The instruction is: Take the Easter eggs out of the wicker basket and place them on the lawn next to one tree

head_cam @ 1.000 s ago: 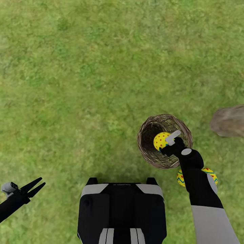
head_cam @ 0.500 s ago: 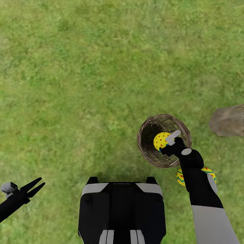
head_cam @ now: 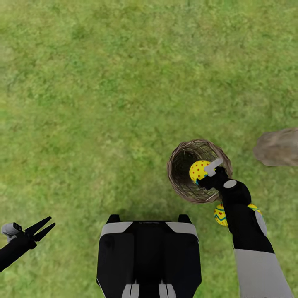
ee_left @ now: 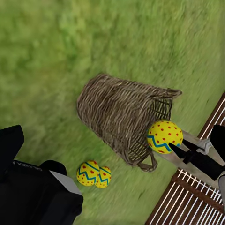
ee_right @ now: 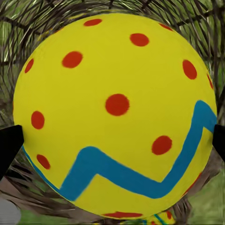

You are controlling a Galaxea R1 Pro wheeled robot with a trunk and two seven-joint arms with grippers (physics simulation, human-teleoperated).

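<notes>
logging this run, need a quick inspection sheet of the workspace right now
surface: lawn, mottled green grass
job's things: wicker basket upright on the grass; dotted egg held at the basket's mouth; two eggs on the grass beside the basket; grey-brown tree trunk at the head view's right edge
clutter: nothing seen
grippers: right gripper shut on the dotted egg; left gripper open, holding nothing, low above the grass
cables: nothing seen
surroundings: slatted wooden structure in a corner of the left wrist view; robot base on the near side of the basket
</notes>
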